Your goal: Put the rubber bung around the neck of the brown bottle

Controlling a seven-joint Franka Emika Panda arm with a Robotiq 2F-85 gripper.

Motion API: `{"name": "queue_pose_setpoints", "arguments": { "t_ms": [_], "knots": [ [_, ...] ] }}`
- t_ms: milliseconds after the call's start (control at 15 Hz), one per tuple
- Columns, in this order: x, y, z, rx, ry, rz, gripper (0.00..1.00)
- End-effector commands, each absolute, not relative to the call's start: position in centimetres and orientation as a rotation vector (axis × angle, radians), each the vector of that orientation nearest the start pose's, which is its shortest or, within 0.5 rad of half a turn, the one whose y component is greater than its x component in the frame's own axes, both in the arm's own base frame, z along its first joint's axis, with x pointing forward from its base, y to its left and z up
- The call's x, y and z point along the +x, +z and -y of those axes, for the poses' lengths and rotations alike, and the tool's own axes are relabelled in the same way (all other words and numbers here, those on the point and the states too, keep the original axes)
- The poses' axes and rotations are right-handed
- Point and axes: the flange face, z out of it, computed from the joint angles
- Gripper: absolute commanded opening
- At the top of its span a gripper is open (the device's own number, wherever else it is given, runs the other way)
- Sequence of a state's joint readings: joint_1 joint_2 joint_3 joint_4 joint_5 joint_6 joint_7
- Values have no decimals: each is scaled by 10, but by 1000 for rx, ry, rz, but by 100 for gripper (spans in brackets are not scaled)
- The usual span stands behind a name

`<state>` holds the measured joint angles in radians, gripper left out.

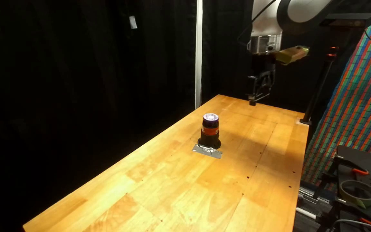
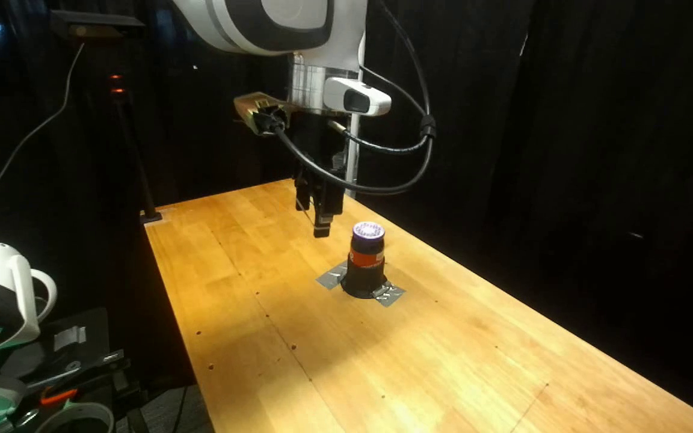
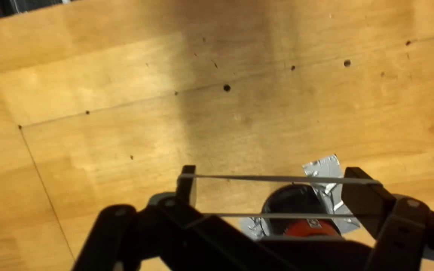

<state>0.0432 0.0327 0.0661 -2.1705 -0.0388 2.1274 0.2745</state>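
Note:
The brown bottle stands upright in a black round holder on the table, with an orange-red band and a purple-white lid; it shows in both exterior views [image 1: 210,131] [image 2: 367,258]. In the wrist view its orange part [image 3: 309,228] is partly hidden by my gripper. My gripper [image 3: 273,184] is open, fingers wide apart. A grey rubber band [image 3: 254,178], the only rubber ring in view, is stretched around both fingers in two strands. In both exterior views the gripper [image 1: 257,96] [image 2: 316,218] hangs higher than the bottle and off to its side, apart from it.
Silver tape [image 1: 207,151] [image 2: 390,294] fixes the holder [image 2: 363,282] to the wooden table [image 1: 172,180]. A black camera post [image 1: 317,83] stands at the table's far corner. A cable [image 2: 376,189] loops from the wrist. Dark curtains stand behind the table.

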Motion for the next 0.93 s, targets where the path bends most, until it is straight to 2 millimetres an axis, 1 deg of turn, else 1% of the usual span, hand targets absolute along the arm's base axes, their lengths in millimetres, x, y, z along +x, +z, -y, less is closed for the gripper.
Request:
{"name": "queue_pose_setpoints", "arguments": {
  "t_ms": [0,267,467,733,867],
  "knots": [
    [571,360,-79,-3161,-91,-232,100],
    [603,339,-95,-3163,-184,-169,100],
    [626,328,-105,-3176,-224,-119,100],
    [651,316,-118,-3165,-261,-69,100],
    [662,310,-120,-3153,-282,-54,100]
  ]
}}
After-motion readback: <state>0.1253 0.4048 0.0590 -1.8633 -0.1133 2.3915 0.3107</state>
